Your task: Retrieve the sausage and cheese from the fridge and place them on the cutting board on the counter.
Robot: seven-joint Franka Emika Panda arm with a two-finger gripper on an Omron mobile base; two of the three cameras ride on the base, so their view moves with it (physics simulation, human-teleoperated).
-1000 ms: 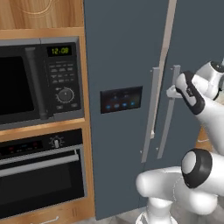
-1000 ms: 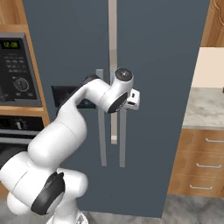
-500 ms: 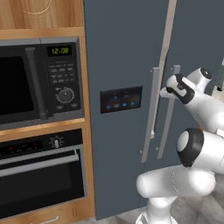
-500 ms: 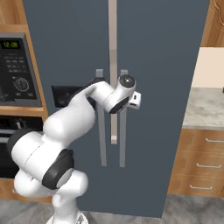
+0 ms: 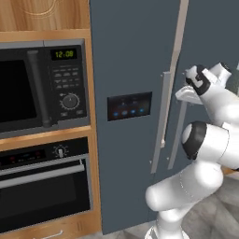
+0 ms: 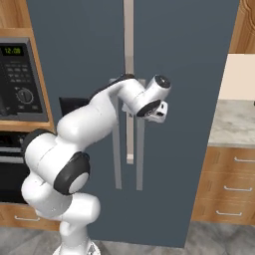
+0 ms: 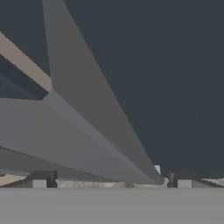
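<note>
The fridge [image 6: 189,74] stands shut in front of the robot, both slate-grey doors closed, so the sausage and cheese must be somewhere behind them, out of sight; I cannot say which shelf. The cutting board is not anywhere I can see from here either, though a strip of the beige counter [image 6: 231,122] shows off to the right of the fridge. The gripper [image 6: 158,113] is up at the top of the right door handle [image 6: 140,149], its jaws spread wide and empty, with the long grey bar running between the two finger tips in the hand view [image 7: 105,144]. From where I stand it looks as if it has not closed on anything. The handle is the sensible place to take hold: a rigid, smooth bar standing off the door, narrow enough for the jaws to straddle. I would expect it to be slick, so a grip squarely across it, not at its very end, seems safer against sliding off. The door itself will likely feel heavy and swing on its outer hinge, so the pull should follow an arc. The left door handle [image 6: 116,149] sits just beside it, close enough that a finger could foul it.
</note>
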